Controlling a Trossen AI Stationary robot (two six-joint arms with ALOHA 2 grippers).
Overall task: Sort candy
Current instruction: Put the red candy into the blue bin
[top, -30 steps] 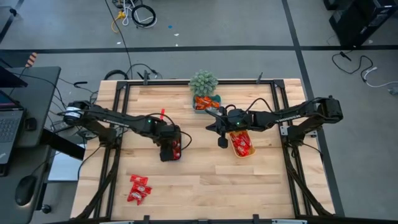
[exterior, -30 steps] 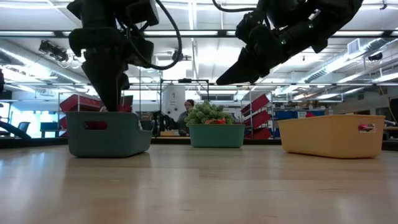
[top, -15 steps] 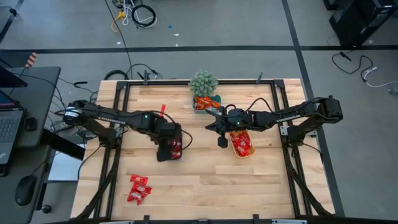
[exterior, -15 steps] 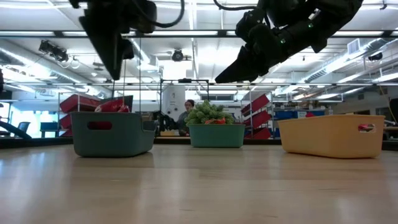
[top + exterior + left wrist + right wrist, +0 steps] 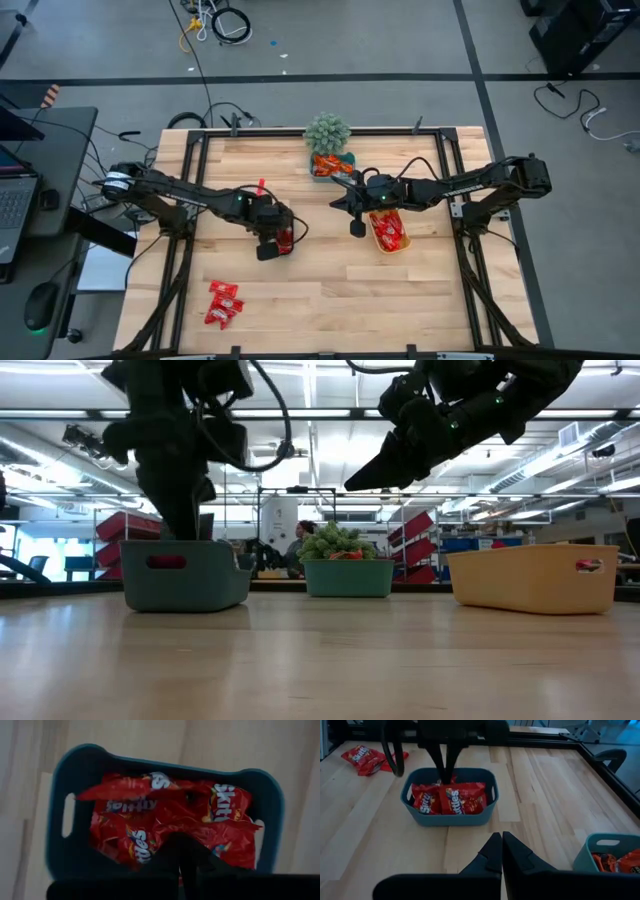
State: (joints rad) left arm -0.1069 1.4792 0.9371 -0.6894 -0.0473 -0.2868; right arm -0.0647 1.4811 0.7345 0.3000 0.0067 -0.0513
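Wooden table (image 5: 330,280) filling centre of high view. Left gripper (image 5: 272,243) dipping into teal tray (image 5: 75,855) left of centre, fingers clenched, nothing visibly held. Red Skittles packets (image 5: 150,825) lying inside. More packets (image 5: 222,301) lying loose at lower left. Right gripper (image 5: 357,228) hovering mid-frame beside yellow tray (image 5: 388,231), clenched, empty.

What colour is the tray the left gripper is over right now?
Dark blue-teal tray, full of red candy packets; clearest in the left wrist view.
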